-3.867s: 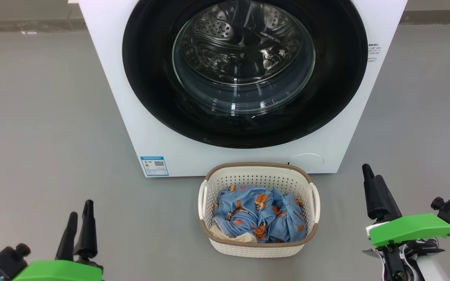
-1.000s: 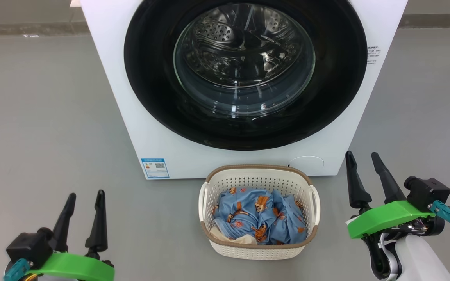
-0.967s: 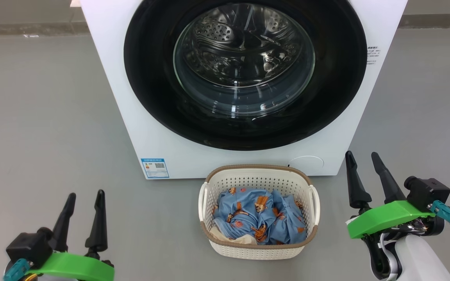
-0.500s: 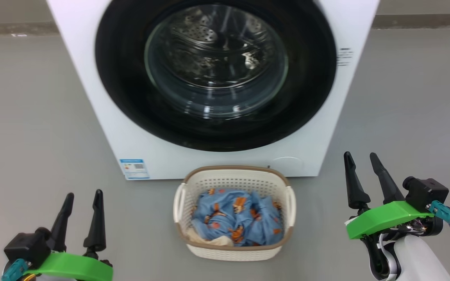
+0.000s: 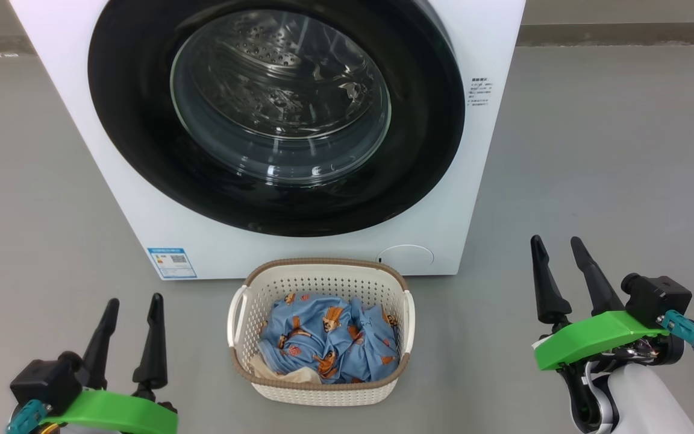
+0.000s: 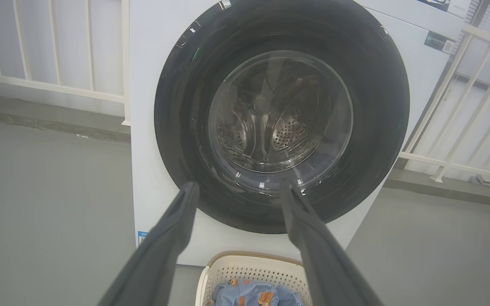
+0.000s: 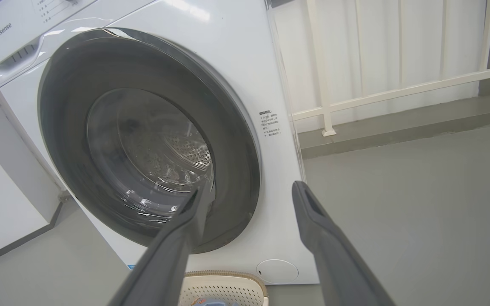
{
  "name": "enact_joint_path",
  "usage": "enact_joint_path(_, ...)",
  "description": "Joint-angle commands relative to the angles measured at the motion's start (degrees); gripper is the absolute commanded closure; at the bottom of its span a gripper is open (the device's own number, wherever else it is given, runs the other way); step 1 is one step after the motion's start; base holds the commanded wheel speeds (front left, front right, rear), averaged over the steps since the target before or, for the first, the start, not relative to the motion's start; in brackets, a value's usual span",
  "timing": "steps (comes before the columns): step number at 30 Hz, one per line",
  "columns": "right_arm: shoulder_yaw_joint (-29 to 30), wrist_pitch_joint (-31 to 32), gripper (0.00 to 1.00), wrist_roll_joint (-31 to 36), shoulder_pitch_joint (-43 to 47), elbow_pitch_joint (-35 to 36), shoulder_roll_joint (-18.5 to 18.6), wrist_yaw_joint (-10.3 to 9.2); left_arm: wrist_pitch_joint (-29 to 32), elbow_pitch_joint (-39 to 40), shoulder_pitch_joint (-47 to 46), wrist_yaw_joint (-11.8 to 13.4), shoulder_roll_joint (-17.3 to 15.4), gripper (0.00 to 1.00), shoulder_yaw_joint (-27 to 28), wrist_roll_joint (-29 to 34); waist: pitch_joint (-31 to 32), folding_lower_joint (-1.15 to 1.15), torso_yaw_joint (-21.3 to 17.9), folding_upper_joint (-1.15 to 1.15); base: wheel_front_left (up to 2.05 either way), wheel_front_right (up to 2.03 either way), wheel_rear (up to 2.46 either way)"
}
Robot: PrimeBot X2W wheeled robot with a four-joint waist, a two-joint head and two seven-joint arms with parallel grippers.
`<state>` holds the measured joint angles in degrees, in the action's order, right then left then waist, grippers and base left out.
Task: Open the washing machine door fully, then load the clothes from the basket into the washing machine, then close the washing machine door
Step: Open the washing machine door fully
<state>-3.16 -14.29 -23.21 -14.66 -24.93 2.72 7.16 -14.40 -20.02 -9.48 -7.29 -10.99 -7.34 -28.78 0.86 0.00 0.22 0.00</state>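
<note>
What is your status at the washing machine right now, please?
Left gripper open, empty; right gripper open, empty. Washing machine door shut; clothes in basket. Nothing blocking the door.

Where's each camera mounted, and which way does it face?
Head view: on the head, angled forward-down at washing machine door and basket; left hand, right hand low, open.
Left wrist view: on left wrist, facing the door almost squarely; own fingers rise.
Right wrist view: on right wrist, facing the door obliquely from the right; own fingers rise.
Shared: all see the door and basket rim.
</note>
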Motion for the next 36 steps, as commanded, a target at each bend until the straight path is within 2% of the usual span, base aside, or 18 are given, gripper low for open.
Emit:
enact_joint_path(1,-1.4,-0.7,0.0,-0.1,-1.8,1.2,0.2,0.33,-0.6,0.8,-2.9,-0.2,-1.3,0.0,1.8,-0.3,0.0,0.0,0.0,0.0,0.05,0.05,-0.09)
enact_joint_path(36,-2.8,-0.7,0.0,-2.5,-1.8,0.8,0.2,0.33,-0.6,0.8,-2.8,-0.2,-1.7,0.0,1.6,0.0,-0.2,0.0,-0.1,0.0,0.0,0.0,0.0)
